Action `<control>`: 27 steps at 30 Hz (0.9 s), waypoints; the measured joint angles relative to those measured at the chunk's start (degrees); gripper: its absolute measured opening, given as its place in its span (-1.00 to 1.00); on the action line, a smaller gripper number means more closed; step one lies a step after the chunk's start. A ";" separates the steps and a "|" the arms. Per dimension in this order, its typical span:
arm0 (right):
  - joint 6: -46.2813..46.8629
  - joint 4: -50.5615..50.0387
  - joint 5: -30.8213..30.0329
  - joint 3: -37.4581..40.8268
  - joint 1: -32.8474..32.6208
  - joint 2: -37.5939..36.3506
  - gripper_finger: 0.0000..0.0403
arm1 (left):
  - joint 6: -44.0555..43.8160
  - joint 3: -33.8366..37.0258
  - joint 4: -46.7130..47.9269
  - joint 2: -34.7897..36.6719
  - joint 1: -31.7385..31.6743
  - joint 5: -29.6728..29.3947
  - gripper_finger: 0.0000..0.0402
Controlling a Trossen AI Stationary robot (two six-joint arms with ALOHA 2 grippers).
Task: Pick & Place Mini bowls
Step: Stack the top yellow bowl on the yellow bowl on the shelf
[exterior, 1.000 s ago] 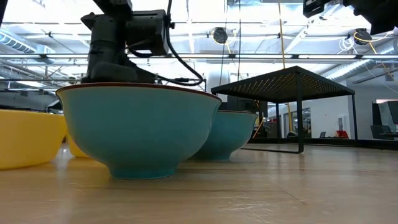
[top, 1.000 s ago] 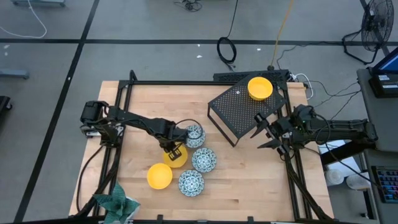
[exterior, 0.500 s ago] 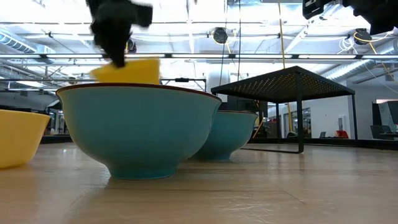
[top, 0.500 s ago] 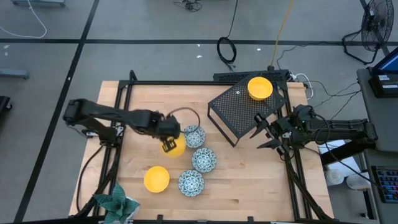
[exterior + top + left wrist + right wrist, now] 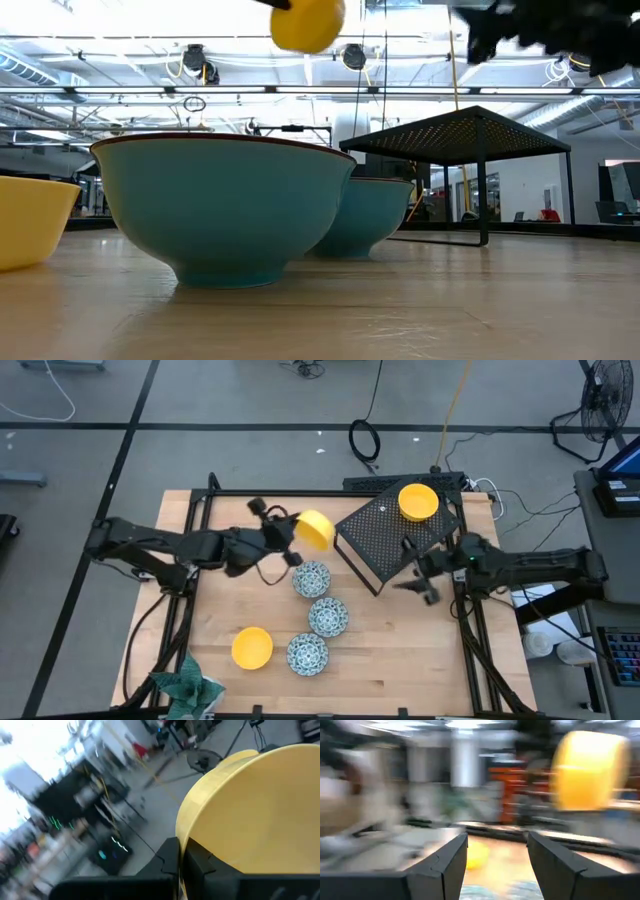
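My left gripper (image 5: 296, 533) is shut on a plain yellow mini bowl (image 5: 316, 529), held high above the table left of the black perforated stand (image 5: 388, 538); the low view shows that bowl (image 5: 307, 22) near the top. A second yellow bowl (image 5: 418, 501) sits on the stand's top. A third yellow bowl (image 5: 252, 647) and three teal-patterned bowls (image 5: 312, 578) (image 5: 328, 616) (image 5: 307, 654) stand upright on the table. My right gripper (image 5: 415, 572) is open, in the air by the stand's near right corner. My left gripper pinches the yellow bowl by its rim (image 5: 184, 839), one finger (image 5: 169, 860) on each face of the wall. The fingers come nearly level from the table's left side. The bowl is lifted clear and tipped onto its side.
The stand fills the far right of the table. A green patterned cloth (image 5: 190, 685) lies at the near left corner. Black frame rails (image 5: 190, 560) run along the table's sides. Bare wood shows near the right front.
My left gripper has lifted the yellow bowl off the table from beside the patterned bowls, carrying it up and toward the far right, toward the stand. The bowl has tipped from upright onto its side. My right gripper has shifted slightly toward the table's left.
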State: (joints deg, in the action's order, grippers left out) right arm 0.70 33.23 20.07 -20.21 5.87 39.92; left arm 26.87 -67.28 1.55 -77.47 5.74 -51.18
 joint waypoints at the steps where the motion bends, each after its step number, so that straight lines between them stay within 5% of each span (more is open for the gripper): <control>1: -1.60 2.40 -5.08 0.25 0.00 1.70 -0.04 | 4.63 0.54 -4.05 -1.13 -0.89 0.33 -0.98; 7: -13.51 9.11 -27.02 -6.18 0.02 11.39 -0.04 | 27.63 0.63 -27.72 -6.75 -6.45 -0.23 -0.98; 11: -18.07 9.16 -37.71 -12.02 0.02 19.04 -0.03 | 29.72 0.63 -30.91 -7.39 -8.47 1.93 -0.99; 20: -26.84 8.44 -41.48 -23.00 -2.06 31.84 0.11 | 31.15 0.63 -30.01 -7.43 -8.99 4.13 -0.98; 27: -35.40 8.53 -53.19 -28.82 -2.99 36.79 0.11 | 29.82 0.60 -28.33 -7.43 -9.05 5.09 -0.98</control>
State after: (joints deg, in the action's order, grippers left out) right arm -34.70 41.76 -33.12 -49.04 2.87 76.71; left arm 56.69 -66.67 -26.79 -84.90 -3.31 -46.09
